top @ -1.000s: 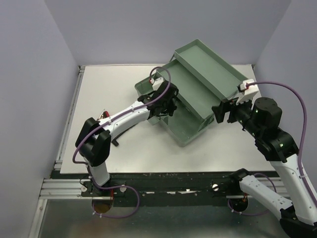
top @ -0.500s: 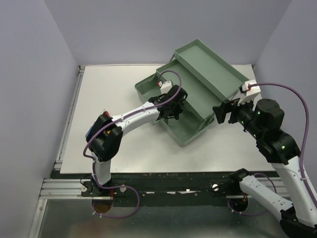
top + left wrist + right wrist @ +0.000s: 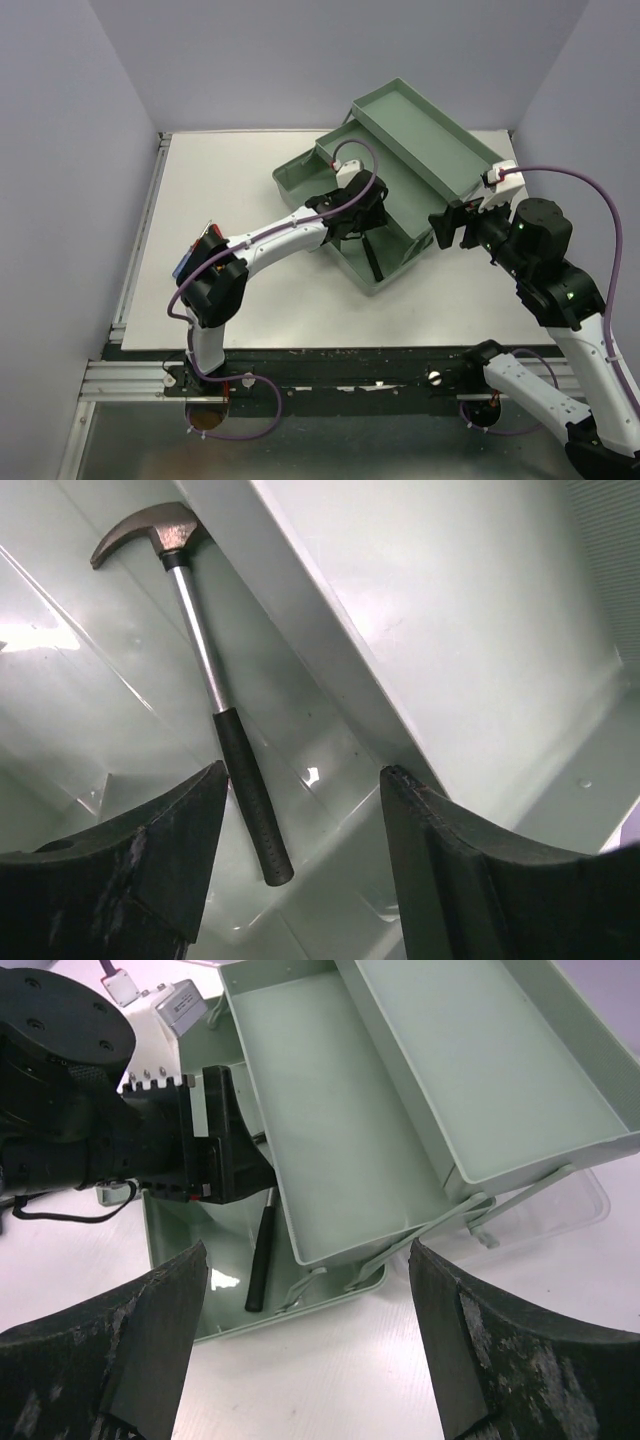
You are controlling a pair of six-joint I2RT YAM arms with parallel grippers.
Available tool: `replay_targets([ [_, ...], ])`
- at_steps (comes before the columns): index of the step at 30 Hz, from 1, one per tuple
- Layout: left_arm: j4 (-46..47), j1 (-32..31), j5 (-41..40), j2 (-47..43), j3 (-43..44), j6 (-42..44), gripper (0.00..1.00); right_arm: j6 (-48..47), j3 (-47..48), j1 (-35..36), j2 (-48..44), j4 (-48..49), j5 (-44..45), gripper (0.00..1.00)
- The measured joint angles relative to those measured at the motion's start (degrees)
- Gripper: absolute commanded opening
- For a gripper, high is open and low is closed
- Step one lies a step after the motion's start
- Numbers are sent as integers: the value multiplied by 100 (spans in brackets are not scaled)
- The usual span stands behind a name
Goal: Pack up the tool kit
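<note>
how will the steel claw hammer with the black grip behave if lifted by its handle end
The steel claw hammer is probably stiff and head-heavy: its metal head sits far from the black grip, so it would likely droop. The polished shaft looks slippery; the textured grip should hold better.

Glossy sage-green plastic tool kit (image 3: 470,630); hammer (image 3: 213,685) of shiny metal, matt black grip.

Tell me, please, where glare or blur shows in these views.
Left wrist: glare patches on the tool kit floor, hammer sharp. Right wrist: glare patch by the hammer grip, near claw fingers blurred. Top external: soft, even, no glare.
</note>
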Motion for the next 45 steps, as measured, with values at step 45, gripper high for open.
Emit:
replay_targets([
  [45, -466, 3862, 568, -4153, -4033, 2844, 60, 511, -1300, 0, -962, 898, -544, 98],
])
